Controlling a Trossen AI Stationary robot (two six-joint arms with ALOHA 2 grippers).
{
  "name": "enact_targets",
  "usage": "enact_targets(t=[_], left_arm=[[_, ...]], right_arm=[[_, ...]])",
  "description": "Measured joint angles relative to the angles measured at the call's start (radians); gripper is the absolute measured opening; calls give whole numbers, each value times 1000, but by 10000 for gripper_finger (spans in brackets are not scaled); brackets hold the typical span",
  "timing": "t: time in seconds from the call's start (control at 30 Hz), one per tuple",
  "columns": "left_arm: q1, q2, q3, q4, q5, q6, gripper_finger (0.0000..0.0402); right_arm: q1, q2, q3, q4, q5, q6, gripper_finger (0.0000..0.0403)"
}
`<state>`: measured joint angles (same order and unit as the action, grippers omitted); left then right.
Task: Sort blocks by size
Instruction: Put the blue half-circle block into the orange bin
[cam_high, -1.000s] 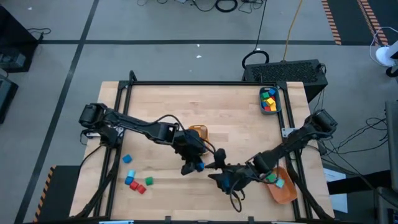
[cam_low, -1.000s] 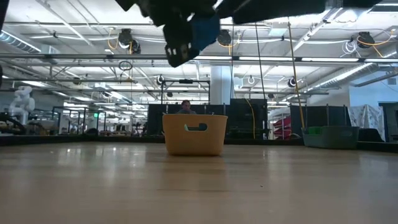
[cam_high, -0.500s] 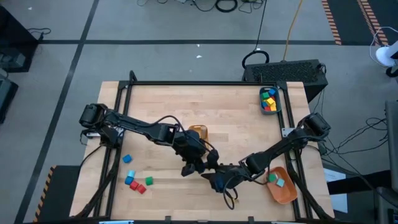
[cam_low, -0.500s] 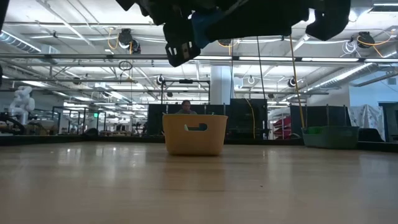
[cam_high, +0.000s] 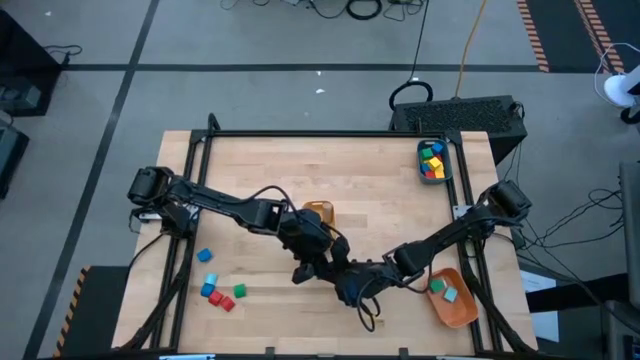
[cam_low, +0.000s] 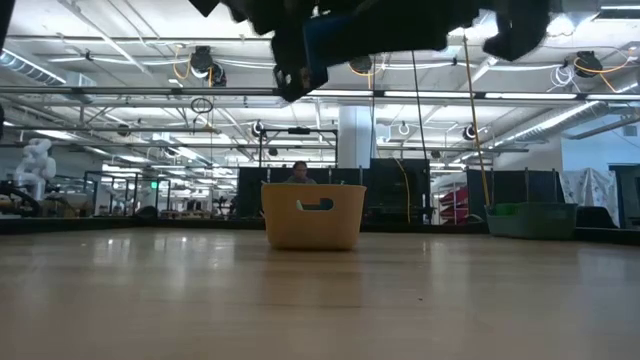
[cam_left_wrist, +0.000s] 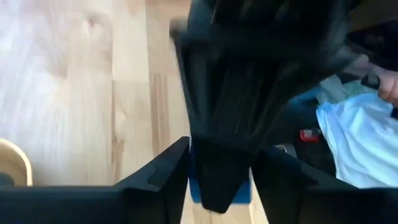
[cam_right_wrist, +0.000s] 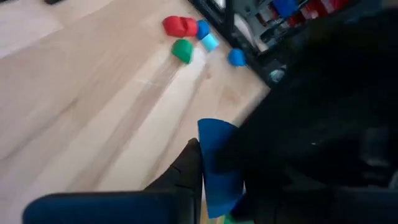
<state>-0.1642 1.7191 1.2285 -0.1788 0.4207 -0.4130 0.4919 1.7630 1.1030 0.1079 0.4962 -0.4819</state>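
Above the table's near middle my two grippers meet around one blue block (cam_right_wrist: 217, 163), which is also in the left wrist view (cam_left_wrist: 239, 190) and in the low view (cam_low: 322, 38). My left gripper (cam_high: 313, 268) reaches in from the table's left and my right gripper (cam_high: 345, 282) from the right, only the right one shut on this block. Several more blocks, blue (cam_high: 204, 256), red (cam_high: 226, 303) and green (cam_high: 240, 291), rest on the wood at the near left. My left gripper is opening its fingers from the blue block's two opposite faces (cam_left_wrist: 242, 193), slanting down from the table's left. The block hangs clear, high above the table. My right gripper comes slanting down from the table's right. One finger (cam_right_wrist: 188, 167) lies against a face of the block (cam_right_wrist: 208, 152). The left gripper's dark body hides the other finger.
A tan bin (cam_high: 318, 212) stands just beyond the grippers, mid-table (cam_low: 313, 215). A teal bin (cam_high: 432, 160) with several blocks is at the far right. An orange bin (cam_high: 455, 305) with a green and a cyan block is at the near right. A black frame edges the table.
My right gripper has moved toward the table's left and slightly down, up to my left gripper, and has shut on the blue block held there. The block has stayed in place, clear of the table.
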Motion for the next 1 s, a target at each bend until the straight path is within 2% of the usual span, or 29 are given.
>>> enact_targets(t=[0.1, 0.23, 0.4, 0.67, 0.83, 1.0], left_arm=[[2, -3, 2, 25, -10, 1, 184], [3, -10, 2, 5, -11, 2, 190], [13, -53, 2, -189, -12, 3, 191], [-61, -131, 2, -470, -190, -10, 192], [-158, -187, 2, -582, -363, -102, 193], [-244, -219, 2, -645, -472, -210, 193]], right_arm=[[1, 3, -1, -15, -8, 32, 68], [3, 3, -1, -38, -7, 56, 68], [30, -10, -1, -162, 3, 129, 68], [135, -76, -2, -410, 3, 377, 68], [235, -125, -1, -582, 3, 579, 68], [338, -167, -1, -694, 5, 809, 68]])
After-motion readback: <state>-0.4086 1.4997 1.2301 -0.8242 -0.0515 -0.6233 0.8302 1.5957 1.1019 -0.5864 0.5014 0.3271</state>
